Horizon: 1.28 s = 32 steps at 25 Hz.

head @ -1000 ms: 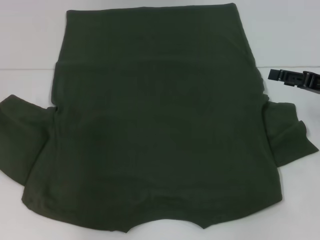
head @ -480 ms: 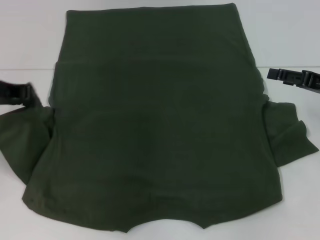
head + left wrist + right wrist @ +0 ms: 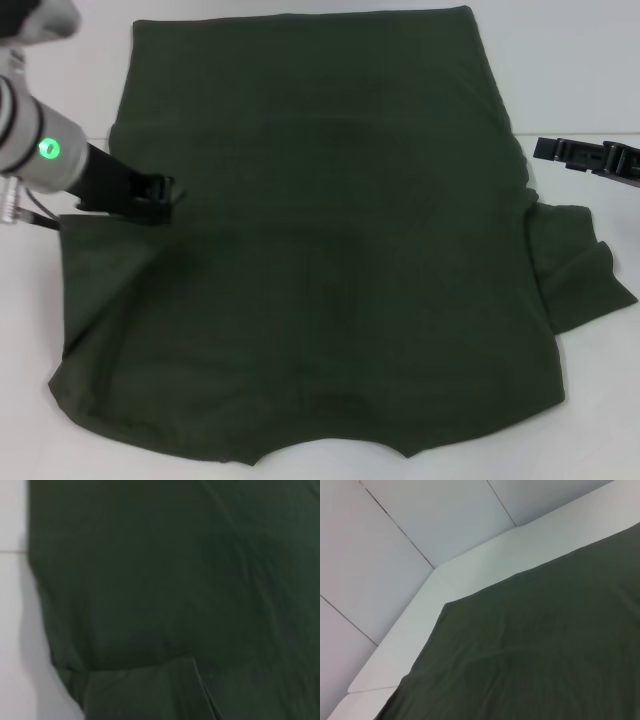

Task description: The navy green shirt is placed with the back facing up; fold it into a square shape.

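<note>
Shirt: large dark olive-green soft shirt (image 3: 320,250) lies flat on white table (image 3: 590,70).
Left gripper (image 3: 165,200): at 9 o'clock over the shirt, holding the folded sleeve.
Right gripper (image 3: 545,150): at 3 o'clock beside the shirt, opening I cannot tell.

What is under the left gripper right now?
The left gripper is over the navy green shirt, above its folded-in left sleeve. The white table beneath that cloth is covered. The right gripper sits beside the shirt.

Silver left arm (image 3: 35,150) (green light), black tip.

Matt soft cloth shirt (image 3: 320,250)
</note>
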{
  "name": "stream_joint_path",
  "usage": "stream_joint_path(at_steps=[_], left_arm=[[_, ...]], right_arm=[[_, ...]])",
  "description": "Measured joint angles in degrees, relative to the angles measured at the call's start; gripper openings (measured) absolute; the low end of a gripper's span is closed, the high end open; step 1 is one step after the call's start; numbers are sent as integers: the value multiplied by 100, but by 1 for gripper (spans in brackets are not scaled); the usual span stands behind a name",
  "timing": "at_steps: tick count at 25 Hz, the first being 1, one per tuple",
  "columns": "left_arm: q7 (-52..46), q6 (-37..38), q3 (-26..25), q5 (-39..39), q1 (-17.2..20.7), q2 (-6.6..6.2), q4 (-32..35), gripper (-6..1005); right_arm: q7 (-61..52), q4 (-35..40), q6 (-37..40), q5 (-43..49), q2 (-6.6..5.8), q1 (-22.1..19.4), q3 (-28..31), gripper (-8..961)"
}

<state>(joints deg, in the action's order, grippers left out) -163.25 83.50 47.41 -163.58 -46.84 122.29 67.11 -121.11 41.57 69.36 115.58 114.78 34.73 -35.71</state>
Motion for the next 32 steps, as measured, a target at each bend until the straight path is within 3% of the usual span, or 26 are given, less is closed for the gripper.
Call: stream_joint_path(at_steps=[6, 12, 17, 23, 25, 29, 32], left_arm=[[8, -332, 1, 101, -154, 81, -469, 8], [140, -288, 73, 117, -249, 0, -805, 18], [554, -169, 76, 518, 295, 178, 159, 139], [1312, -52, -22, 1524, 1011, 2, 313, 353], [2097, -5, -97, 2202, 1371, 45, 365, 436], [4986, 335, -9, 3903, 2231, 207, 193, 624], [6455, 234, 170, 4591, 2578, 208, -221, 823]], right_arm=[[0, 0, -2, 0, 1, -28, 3, 755], [0, 0, -12, 0, 1, -45, 3, 754], [-20, 0, -11, 6, 0, -49, 3, 753], [-26, 0, 22, 11, -38, -120, -6, 752], [47, 11, 70, 39, -60, -123, -68, 751], [374, 97, 344, 142, -128, -126, -192, 750], [313, 185, 653, 395, -216, -96, -198, 750]])
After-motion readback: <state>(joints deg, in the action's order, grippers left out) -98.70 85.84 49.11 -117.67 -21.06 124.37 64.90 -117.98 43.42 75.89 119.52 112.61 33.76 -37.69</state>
